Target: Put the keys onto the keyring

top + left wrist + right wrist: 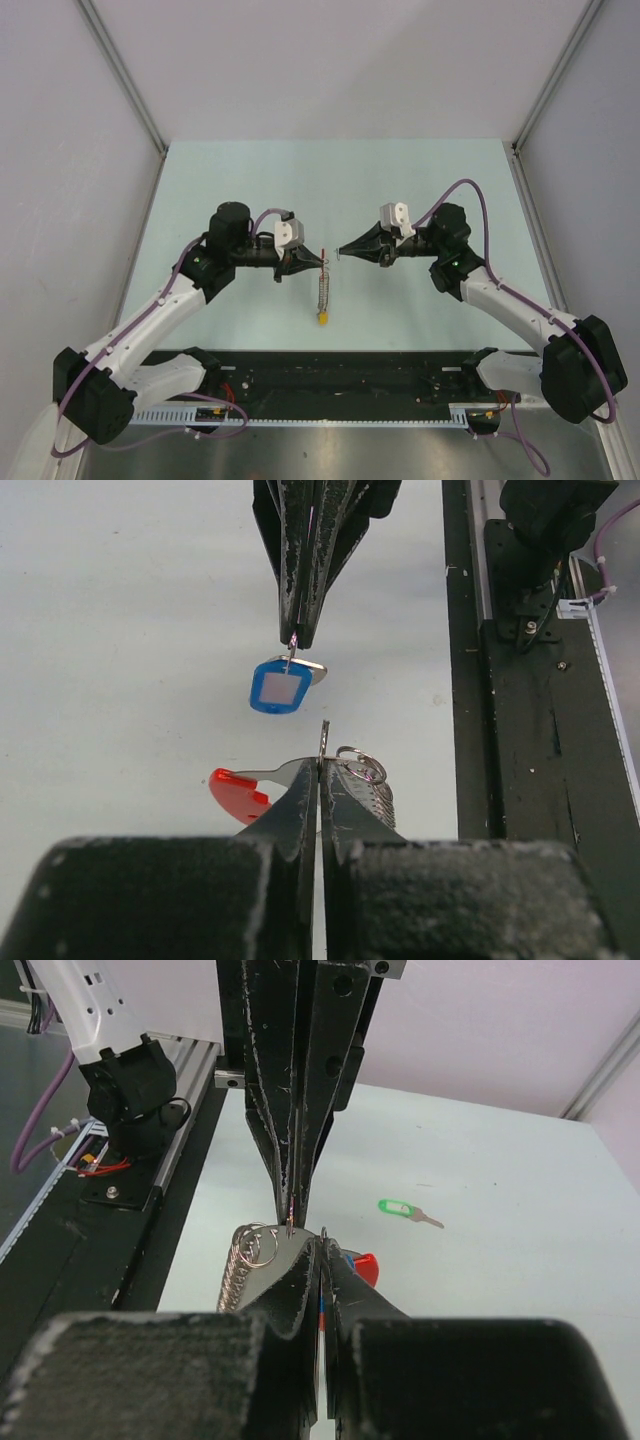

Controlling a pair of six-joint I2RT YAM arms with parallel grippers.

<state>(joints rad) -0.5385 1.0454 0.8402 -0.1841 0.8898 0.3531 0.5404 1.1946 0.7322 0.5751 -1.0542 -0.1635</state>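
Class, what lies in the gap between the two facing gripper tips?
In the left wrist view, the blue key hangs there from the right gripper, near the keyring pinched by the left gripper.

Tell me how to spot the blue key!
Above the middle of the pale table, the right pincer points left. The blue key is pinched by its ring. Only its cap is blue; the green key lies on the table.
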